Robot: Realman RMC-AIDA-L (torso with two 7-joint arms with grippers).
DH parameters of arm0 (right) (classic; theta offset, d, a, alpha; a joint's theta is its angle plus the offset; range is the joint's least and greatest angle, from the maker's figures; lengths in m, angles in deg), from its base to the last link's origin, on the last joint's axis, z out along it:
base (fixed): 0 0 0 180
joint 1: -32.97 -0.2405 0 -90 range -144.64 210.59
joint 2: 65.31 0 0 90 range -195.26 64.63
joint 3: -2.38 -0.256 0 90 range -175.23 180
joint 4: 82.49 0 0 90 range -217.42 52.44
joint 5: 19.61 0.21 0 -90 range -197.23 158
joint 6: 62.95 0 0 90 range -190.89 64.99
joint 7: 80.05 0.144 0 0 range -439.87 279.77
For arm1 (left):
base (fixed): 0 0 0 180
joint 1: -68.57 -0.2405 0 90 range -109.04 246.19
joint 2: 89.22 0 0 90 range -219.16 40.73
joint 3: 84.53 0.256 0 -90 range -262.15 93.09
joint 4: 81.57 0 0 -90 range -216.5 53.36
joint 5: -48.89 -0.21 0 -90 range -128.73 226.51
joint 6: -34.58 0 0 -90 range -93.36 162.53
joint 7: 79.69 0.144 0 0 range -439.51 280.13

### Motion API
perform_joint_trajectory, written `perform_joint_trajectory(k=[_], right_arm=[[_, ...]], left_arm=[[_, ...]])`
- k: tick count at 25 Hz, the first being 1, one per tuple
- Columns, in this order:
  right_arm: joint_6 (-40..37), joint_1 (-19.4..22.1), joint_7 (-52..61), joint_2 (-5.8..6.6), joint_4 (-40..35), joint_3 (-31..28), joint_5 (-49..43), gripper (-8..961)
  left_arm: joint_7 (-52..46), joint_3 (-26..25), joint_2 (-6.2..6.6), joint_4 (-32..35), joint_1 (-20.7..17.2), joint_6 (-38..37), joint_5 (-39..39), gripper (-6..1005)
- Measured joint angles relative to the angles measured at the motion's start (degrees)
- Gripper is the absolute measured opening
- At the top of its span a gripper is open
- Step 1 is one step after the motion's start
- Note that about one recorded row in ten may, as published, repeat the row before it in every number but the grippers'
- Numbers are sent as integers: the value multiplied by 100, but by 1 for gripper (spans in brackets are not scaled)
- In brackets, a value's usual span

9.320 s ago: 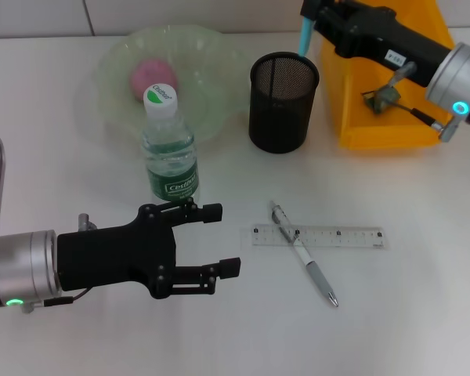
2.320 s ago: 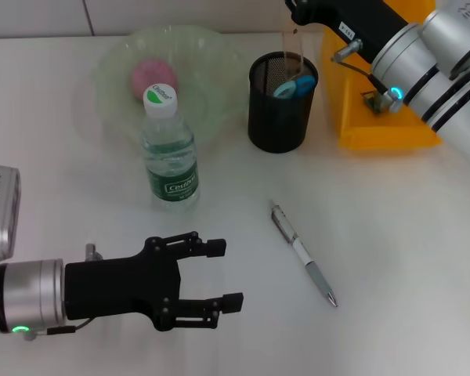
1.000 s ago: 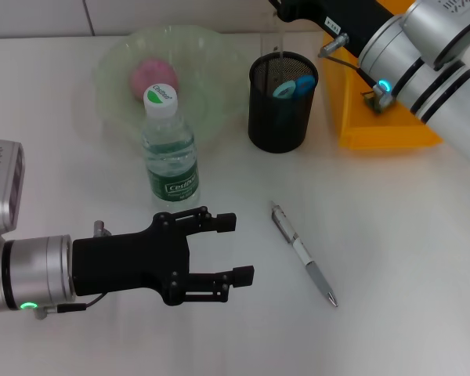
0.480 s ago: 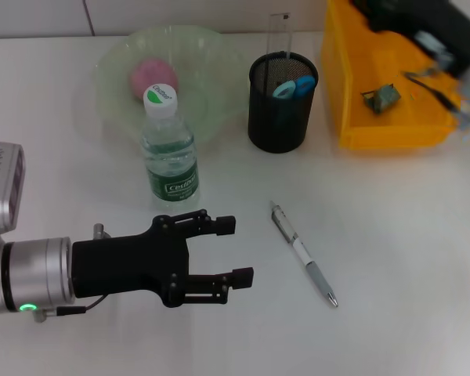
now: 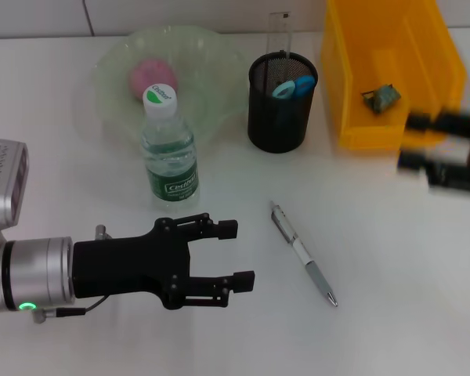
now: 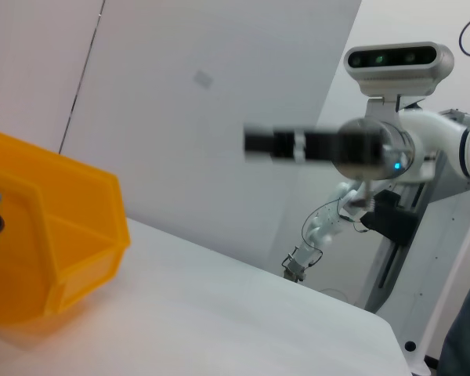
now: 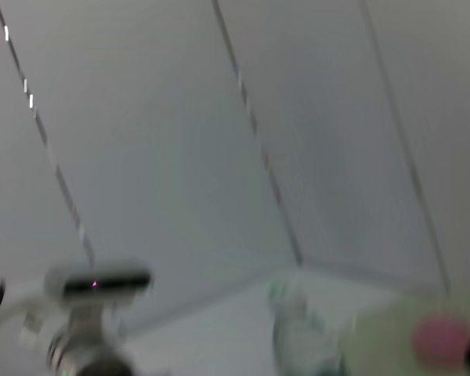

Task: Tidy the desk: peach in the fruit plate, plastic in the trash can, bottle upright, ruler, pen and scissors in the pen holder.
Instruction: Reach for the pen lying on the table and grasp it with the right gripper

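A pink peach [image 5: 149, 75] lies in the pale green fruit plate [image 5: 211, 59]. In front of the plate the bottle [image 5: 169, 149] stands upright. The black mesh pen holder [image 5: 281, 110] holds a clear ruler [image 5: 280, 31] and blue-handled scissors [image 5: 293, 85]. On the table lies the pen [image 5: 303, 253]. The crumpled plastic [image 5: 381, 97] sits inside the yellow trash can [image 5: 352, 86]. My left gripper [image 5: 233, 252] hovers open, left of the pen, holding nothing. At the right edge my right gripper [image 5: 417, 142] is blurred in motion in front of the can, open with nothing between its fingers.
The left wrist view shows the yellow trash can [image 6: 59, 243], my blurred right arm [image 6: 321, 145] and another robot [image 6: 395, 70] beyond the table. The right wrist view shows the bottle [image 7: 298, 333] and peach [image 7: 437, 335], both blurred.
My right arm left the ruler standing in the pen holder and swung away to the right, down in front of the trash can. The left gripper has barely moved.
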Motion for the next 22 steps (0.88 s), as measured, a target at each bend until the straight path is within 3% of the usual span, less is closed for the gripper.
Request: perform_joint_trajectory(k=[1, 2, 4, 7, 14, 22], right_arm=[[-139, -18, 264, 0, -266, 7, -410, 497], [-335, -110, 774, -1, -638, 39, -1081, 560], [-440, -185, 1038, -1, -781, 53, -1377, 686], [-868, -575, 1889, 14, -965, 72, -1989, 686], [-732, -1235, 3480, 11, -1329, 604, -2879, 685], [136, -2104, 5397, -7, -1487, 2233, -3572, 683]], left_arm=[[-53, 14, 5, 17, 0, -7, -37, 845], [-77, 20, 8, 25, 2, -9, -65, 845], [-107, 44, 15, 33, 6, -10, -95, 845], [-147, 118, 28, 72, 8, -13, -101, 845], [-225, 172, 54, 250, -68, -48, -240, 845], [-218, 158, 85, 262, -171, -11, -252, 845]])
